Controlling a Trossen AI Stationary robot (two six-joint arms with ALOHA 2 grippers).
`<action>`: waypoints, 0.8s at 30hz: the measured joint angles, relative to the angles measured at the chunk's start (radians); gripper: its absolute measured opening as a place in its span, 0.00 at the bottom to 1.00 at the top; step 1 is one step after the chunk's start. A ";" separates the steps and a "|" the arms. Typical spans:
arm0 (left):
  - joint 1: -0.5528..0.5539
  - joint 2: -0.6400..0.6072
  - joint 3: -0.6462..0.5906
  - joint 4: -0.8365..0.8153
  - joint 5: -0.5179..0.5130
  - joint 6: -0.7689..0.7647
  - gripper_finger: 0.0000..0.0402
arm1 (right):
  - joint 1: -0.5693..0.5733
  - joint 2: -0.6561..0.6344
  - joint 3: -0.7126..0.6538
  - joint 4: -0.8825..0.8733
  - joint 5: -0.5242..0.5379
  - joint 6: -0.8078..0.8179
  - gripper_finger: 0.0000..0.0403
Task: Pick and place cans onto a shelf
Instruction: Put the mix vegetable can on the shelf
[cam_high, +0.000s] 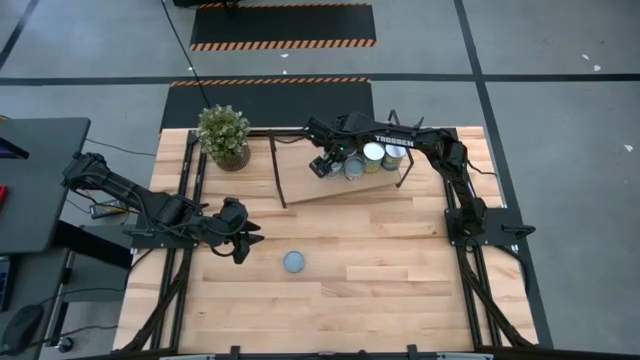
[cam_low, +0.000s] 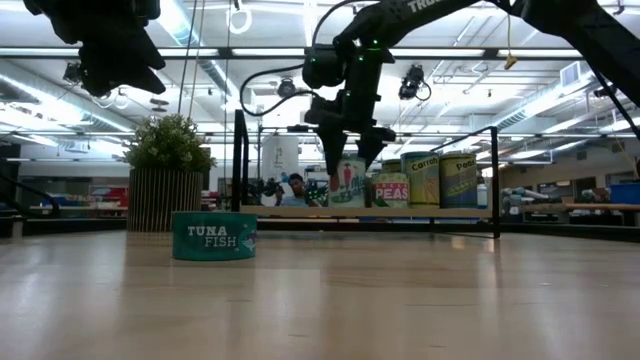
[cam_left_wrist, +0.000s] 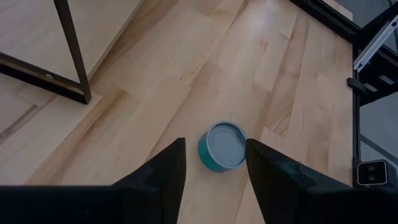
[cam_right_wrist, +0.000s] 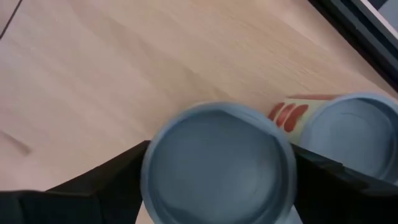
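One tuna can (cam_high: 294, 262) waits on the surface; right gripper (cam_low: 350, 158), jaws apart around a shelf (cam_high: 300, 185) can (cam_right_wrist: 217, 165), should lift straight clear.

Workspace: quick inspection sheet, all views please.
Surface: wooden tabletop, mostly bare.
Job's things: cans clustered on the shelf; tuna can on the tabletop.
Clutter: potted plant at the back left.
Grippers: left gripper open, short of the tuna can; right gripper over the shelf, fingers either side of a can.
Cables: one across the floor behind.
Surroundings: person beyond the table.
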 joint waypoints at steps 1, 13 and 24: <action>0.000 0.000 0.000 0.000 0.000 0.000 0.43 | 0.001 0.000 0.000 0.000 0.000 -0.014 0.86; 0.000 0.000 0.000 0.000 0.000 0.000 0.43 | 0.014 0.000 0.000 -0.057 -0.040 -0.068 0.88; 0.000 0.000 0.000 0.000 0.000 0.000 0.43 | 0.028 -0.002 0.031 -0.168 -0.043 -0.102 0.88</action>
